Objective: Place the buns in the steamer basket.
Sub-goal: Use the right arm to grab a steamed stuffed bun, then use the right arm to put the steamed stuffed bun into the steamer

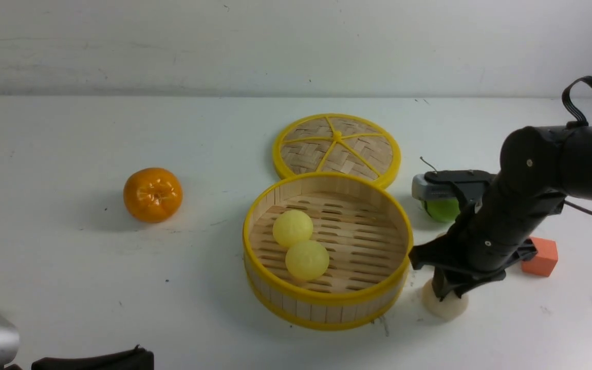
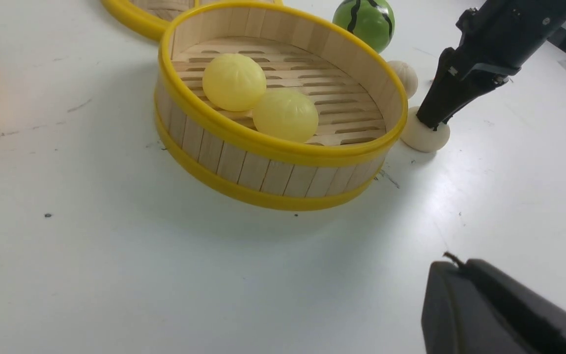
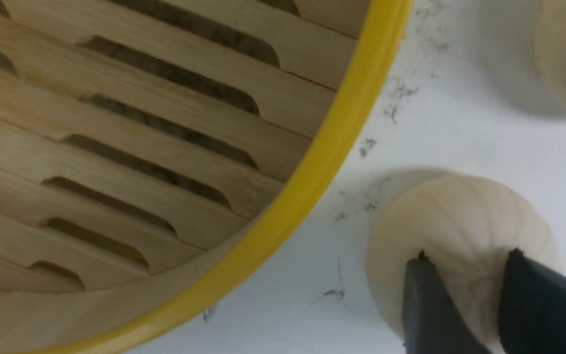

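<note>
The steamer basket (image 1: 321,299) stands mid-table with two pale yellow buns (image 1: 293,227) (image 1: 307,259) touching on its slatted floor. An off-white bun (image 1: 445,304) rests on the table just right of the basket. My right gripper (image 1: 447,293) comes down on it from above, and its two fingers pinch the bun's pleated top (image 3: 460,221). A second off-white bun (image 2: 405,76) lies behind it, close to the basket wall; the right arm hides it in the front view. My left gripper (image 2: 452,265) is shut and empty, low at the near left (image 1: 90,359).
The woven yellow-rimmed lid (image 1: 337,146) lies flat behind the basket. A glossy orange (image 1: 152,195) sits at the left. A green striped watermelon ball (image 2: 364,19) and an orange-red block (image 1: 541,257) sit at the right, near the right arm.
</note>
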